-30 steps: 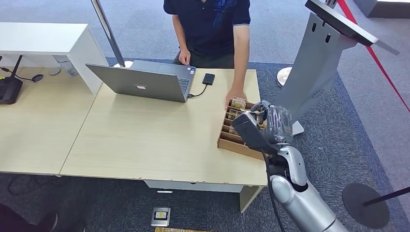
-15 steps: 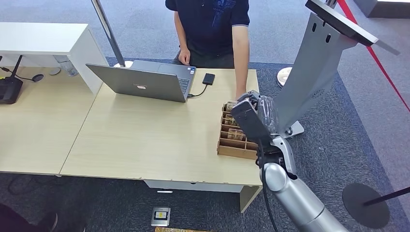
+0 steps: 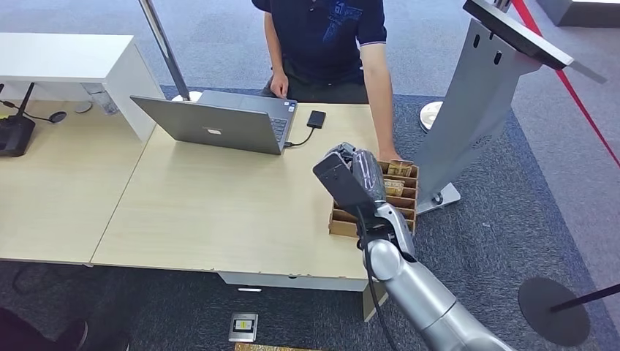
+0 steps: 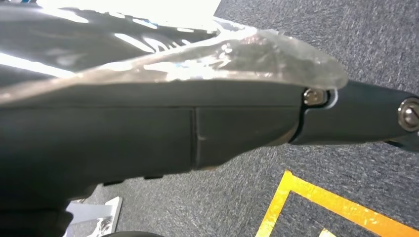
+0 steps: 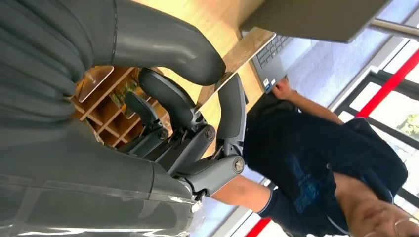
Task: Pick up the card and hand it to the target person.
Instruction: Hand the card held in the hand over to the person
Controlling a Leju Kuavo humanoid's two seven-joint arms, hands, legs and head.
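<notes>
My right hand [image 3: 351, 179] is raised over the table, beside the far left part of the wooden card box [image 3: 406, 196]. In the right wrist view a thin brown card [image 5: 242, 55] sits edge-on, pinched between the thick thumb [image 5: 168, 47] and a dark finger [image 5: 232, 106]. In the head view the hand hides the card. The person [image 3: 329, 36] in a dark shirt stands behind the table, with one hand [image 3: 387, 155] at the box's far edge. My left hand [image 4: 148, 133] hangs over the carpet, and its fingers are too close to read.
An open laptop [image 3: 219, 124] and a black phone [image 3: 315, 118] lie at the table's far side. A grey kiosk stand [image 3: 482, 95] rises right of the table. More cards [image 3: 398, 170] stand in the box's slots. Bare tabletop [image 3: 219, 212] stretches to my left.
My right hand has moved left from over the box to its left side. The person's arm has shifted right along the box's far edge.
</notes>
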